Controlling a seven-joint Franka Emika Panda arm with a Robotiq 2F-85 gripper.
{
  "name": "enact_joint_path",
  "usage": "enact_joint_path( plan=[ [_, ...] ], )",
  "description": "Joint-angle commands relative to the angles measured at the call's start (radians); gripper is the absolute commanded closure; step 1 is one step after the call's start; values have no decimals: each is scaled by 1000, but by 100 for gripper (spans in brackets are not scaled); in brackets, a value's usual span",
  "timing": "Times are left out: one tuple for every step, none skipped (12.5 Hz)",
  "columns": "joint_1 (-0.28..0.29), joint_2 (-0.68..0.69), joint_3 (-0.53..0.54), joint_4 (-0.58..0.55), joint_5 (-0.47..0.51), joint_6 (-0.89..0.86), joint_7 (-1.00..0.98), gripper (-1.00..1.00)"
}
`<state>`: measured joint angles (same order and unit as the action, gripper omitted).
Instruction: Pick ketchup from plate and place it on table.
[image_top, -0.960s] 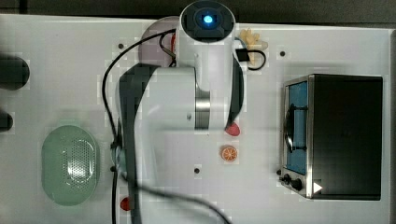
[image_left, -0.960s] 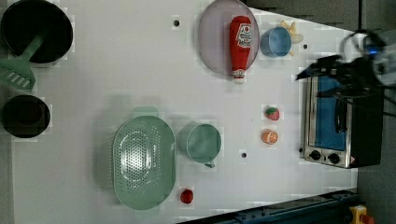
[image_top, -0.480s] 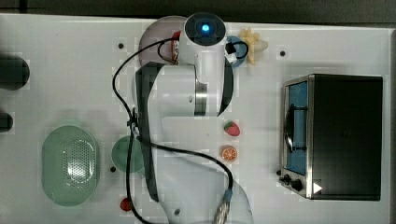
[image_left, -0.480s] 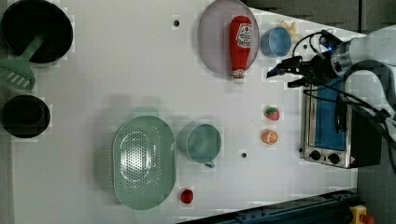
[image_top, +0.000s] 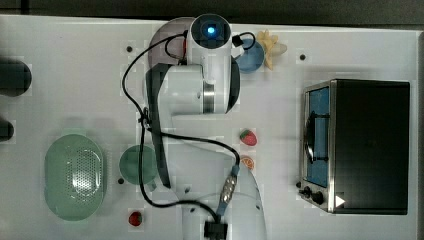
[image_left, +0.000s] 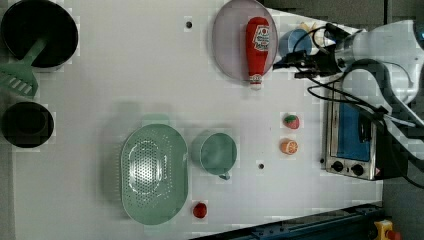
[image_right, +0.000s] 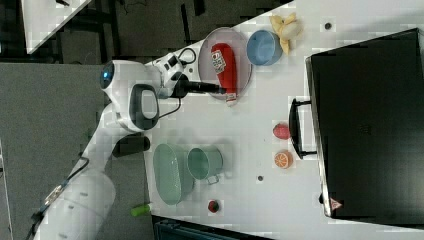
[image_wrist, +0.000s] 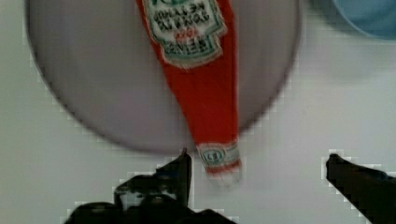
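The ketchup (image_left: 257, 47) is a red bottle lying flat on the pale lilac plate (image_left: 231, 45), its whitish cap reaching over the rim onto the white table (image_left: 150, 75). My gripper (image_left: 282, 64) hovers just past the plate's edge near the cap, on the left view's right. In the wrist view the ketchup (image_wrist: 205, 93) crosses the plate (image_wrist: 93, 84). The gripper (image_wrist: 258, 157) is open, and the cap lies close to one of its dark fingers (image_wrist: 180, 170). In the right view the gripper (image_right: 219, 89) points at the bottle's cap end.
A blue bowl (image_left: 292, 40) and a banana (image_top: 272, 47) sit beside the plate. A toaster oven (image_top: 357, 145) stands at the top view's right, with a strawberry (image_top: 248, 137) and an orange slice (image_top: 247, 162) near it. A green cup (image_left: 217, 152) and a green perforated dish (image_left: 152, 172) are nearby.
The arm has come down and a little toward the plate, bringing the gripper to the bottle's cap end. The ketchup has not moved.
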<state>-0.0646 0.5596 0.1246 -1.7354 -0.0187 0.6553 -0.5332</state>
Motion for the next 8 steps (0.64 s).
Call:
enact_joint_path(
  plan=[
    [29,98,-1,92,-49,44,-52,-100],
    [31,132,-1,126,-56,70,-52,-100],
    [32,165,-1,158,-65,93,-52,-100],
    [33,195,-1,185,-70,109,-52,-100],
    [34,223,-1,208,-70,119,-52,-100],
    [34,247,-2,227,-70,124,-52,-100],
    [34,269,-4,240,-70,134,-52,-100],
    [34,288,-4,249,-70,146,-52,-100]
  ],
)
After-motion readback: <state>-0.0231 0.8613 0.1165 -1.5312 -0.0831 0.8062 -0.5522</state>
